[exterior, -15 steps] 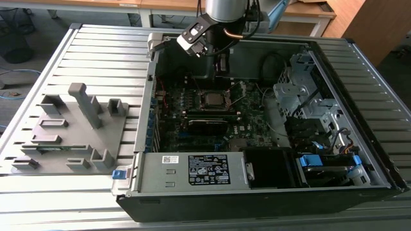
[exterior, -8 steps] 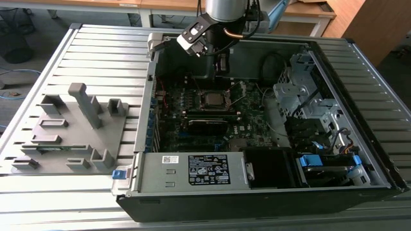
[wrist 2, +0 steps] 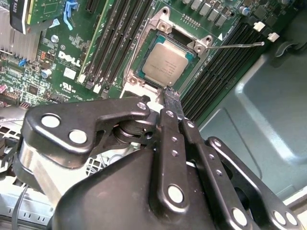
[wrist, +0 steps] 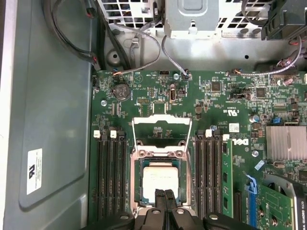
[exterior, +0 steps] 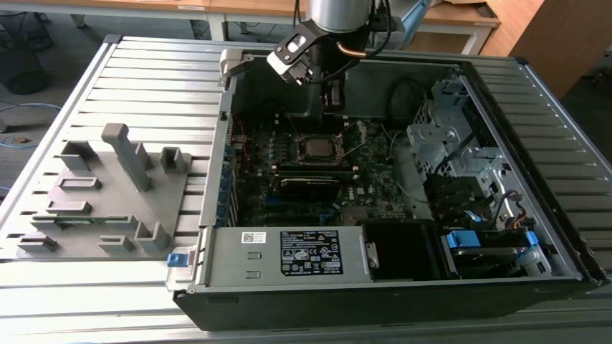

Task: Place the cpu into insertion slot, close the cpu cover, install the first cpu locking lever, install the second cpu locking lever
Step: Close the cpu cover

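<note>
The cpu (wrist: 160, 184) lies flat in the socket on the green motherboard (wrist: 230, 191), its dull metal top showing in both wrist views (wrist 2: 165, 64). The cpu cover (wrist: 160, 120), a silvery frame, stands swung open at the socket's far side. A thin locking lever (wrist 2: 237, 45) sticks out beside the socket, and levers (exterior: 356, 135) stand raised in the exterior view. My gripper (wrist: 166, 193) hovers just above one edge of the cpu, fingers (wrist 2: 171, 103) shut together with nothing in them. In the exterior view the gripper (exterior: 331, 99) hangs inside the case above the socket (exterior: 316, 147).
The open computer case (exterior: 535, 79) lies on a slatted table. Memory slots (wrist: 111, 182) flank the socket. A drive cage (exterior: 449, 136) and cables fill the exterior view's right, and a power supply (exterior: 287, 254) sits at the front. A grey fixture (exterior: 105, 193) stands on the exterior view's left.
</note>
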